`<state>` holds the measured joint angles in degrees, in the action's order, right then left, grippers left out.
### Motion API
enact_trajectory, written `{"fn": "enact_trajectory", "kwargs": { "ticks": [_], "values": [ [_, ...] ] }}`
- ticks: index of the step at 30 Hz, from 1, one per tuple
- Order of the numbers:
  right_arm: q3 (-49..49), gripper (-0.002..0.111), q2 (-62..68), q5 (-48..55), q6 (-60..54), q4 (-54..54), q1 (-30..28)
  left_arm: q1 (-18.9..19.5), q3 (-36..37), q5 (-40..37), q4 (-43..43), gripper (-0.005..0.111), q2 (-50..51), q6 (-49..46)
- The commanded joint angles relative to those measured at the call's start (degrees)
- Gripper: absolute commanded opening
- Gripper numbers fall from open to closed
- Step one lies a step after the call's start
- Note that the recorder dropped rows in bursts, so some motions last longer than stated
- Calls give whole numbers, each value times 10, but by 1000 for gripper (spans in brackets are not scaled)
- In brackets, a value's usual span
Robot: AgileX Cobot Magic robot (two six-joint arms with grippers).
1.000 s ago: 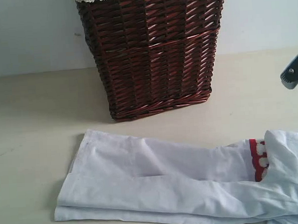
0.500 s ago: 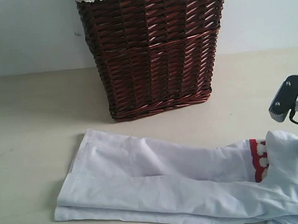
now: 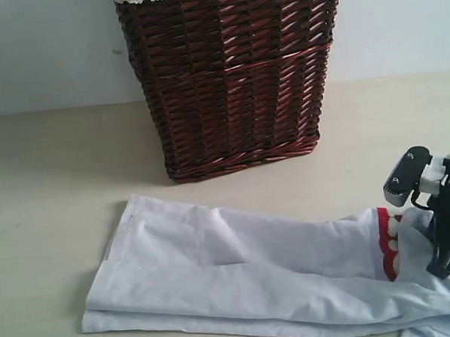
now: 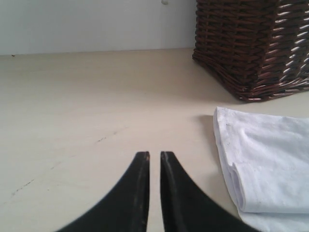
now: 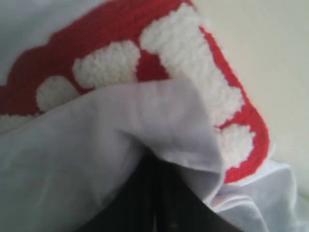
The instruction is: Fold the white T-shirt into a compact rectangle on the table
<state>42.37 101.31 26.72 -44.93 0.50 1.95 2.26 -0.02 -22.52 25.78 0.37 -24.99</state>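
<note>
left jaws slightly open, empty | right jaws under white T-shirt [image 3: 238, 270] fold, grip unclear

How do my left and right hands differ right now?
The left hand is clear of the shirt, over the table; the right hand is down on its red-and-white end. Left fingers show plainly, nearly together, empty; right fingers are mostly under cloth.
</note>
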Motion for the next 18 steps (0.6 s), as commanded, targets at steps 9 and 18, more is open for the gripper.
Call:
{"fn": "enact_trajectory", "kwargs": {
  "ticks": [9, 18],
  "values": [
    [0, 0, 66, -66, -214, 264, 48, -1, 0, 3, 1, 11, -4, 0],
    [0, 12, -27, -63, -214, 275, 69, -1, 0, 3, 1, 11, -4, 0]
  ]
}}
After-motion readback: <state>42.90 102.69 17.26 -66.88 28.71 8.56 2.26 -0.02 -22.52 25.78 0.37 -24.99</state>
